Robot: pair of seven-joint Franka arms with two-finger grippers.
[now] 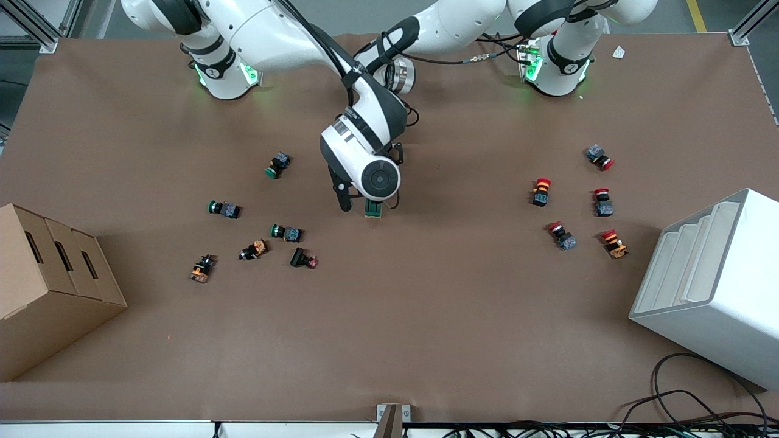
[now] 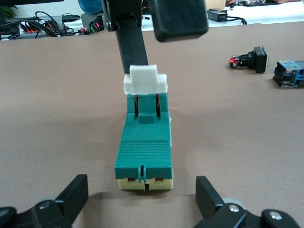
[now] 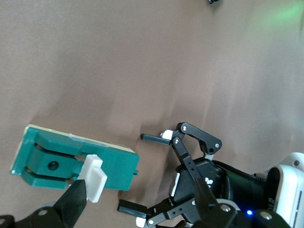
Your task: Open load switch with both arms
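- Even, bright overhead light falls on the brown table (image 1: 389, 340); shadows are soft and short
- The cardboard box (image 1: 48, 286) throws a faint shadow toward 3 o'clock
- Green glow marks both arm bases (image 1: 225, 76); a green tint shows at 1 o'clock in the right wrist view
- The nearest black finger (image 2: 180, 19) in the left wrist view is blurred

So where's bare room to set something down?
Bare: the table strip nearer the camera than the switch, between box and rack. Crowded: green buttons, red buttons, and the switch, where left gripper and right gripper meet.
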